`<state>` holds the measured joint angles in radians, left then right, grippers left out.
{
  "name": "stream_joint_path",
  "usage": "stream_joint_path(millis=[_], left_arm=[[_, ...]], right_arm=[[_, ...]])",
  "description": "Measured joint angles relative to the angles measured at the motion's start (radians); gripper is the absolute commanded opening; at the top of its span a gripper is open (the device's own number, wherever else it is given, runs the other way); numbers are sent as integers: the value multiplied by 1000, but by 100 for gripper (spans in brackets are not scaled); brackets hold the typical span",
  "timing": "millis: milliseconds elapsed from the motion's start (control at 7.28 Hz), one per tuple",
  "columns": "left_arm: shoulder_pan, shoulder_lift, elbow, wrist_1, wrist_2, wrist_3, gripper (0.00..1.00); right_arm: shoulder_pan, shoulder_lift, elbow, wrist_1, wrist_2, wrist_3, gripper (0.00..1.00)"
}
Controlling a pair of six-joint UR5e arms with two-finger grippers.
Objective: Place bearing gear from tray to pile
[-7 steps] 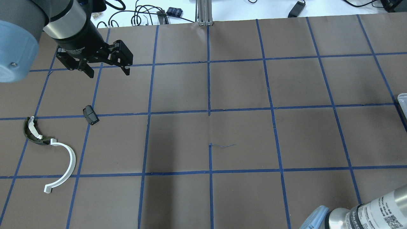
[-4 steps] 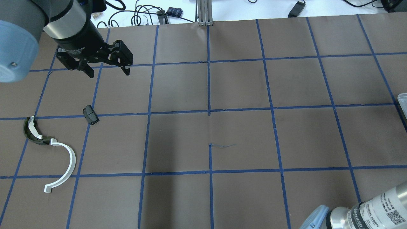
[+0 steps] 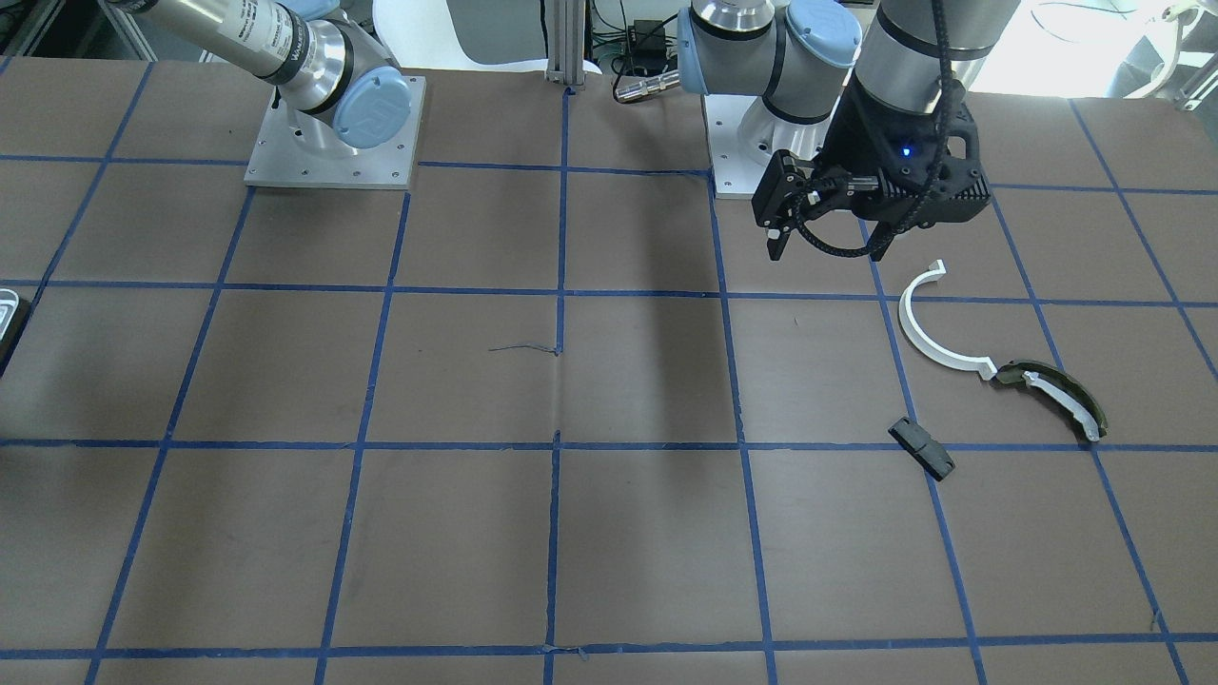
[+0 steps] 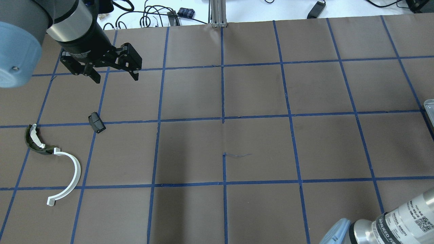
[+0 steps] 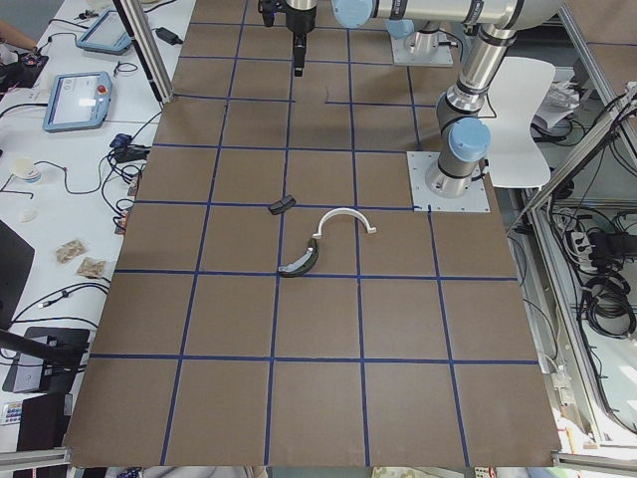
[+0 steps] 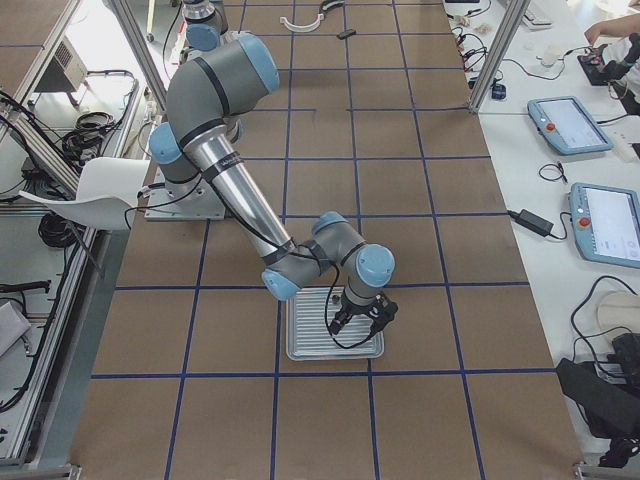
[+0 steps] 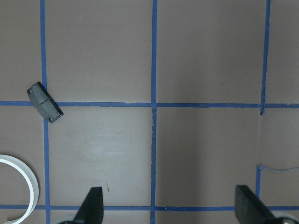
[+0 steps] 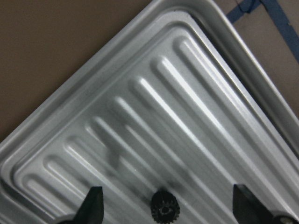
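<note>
The bearing gear (image 8: 163, 211), small, black and toothed, lies on the ribbed floor of the pale tray (image 8: 140, 93). My right gripper (image 8: 167, 189) is open just above the tray, with the gear between its fingers, untouched. The exterior right view shows the gripper (image 6: 360, 318) over the tray (image 6: 300, 350). The pile is on the table's other side: a white half-ring (image 4: 67, 176), a dark olive curved piece (image 4: 34, 142) and a black block (image 4: 96, 122). My left gripper (image 4: 116, 78) hangs open and empty beyond the block.
The brown table has a grid of blue tape (image 4: 222, 118). Only the tray's corner (image 4: 430, 108) shows at the overhead view's right edge. Cables and devices lie past the far edge (image 4: 152, 17). The arms' base plates (image 3: 328, 143) stand on the robot's side.
My right arm's forearm has shifted slightly at the lower right of the overhead view. The left arm and the pile have not moved.
</note>
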<state>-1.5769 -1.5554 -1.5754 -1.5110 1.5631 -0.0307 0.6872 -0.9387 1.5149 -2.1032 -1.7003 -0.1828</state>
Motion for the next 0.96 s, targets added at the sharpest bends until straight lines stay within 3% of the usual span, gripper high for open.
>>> stream_joint_path(millis=[275,412,549,962], left_arm=[[0,0,0,0,0,0,100],[0,0,0,0,0,0,100],[0,0,0,0,0,0,100],[0,0,0,0,0,0,100]], right_arm=[[0,7,-3,28,-1,1,86],[0,9,-3,31,-1,0,66],[0,11,-2,35,-2,-4,54],[0,8,-2,82,-8,-13,0]])
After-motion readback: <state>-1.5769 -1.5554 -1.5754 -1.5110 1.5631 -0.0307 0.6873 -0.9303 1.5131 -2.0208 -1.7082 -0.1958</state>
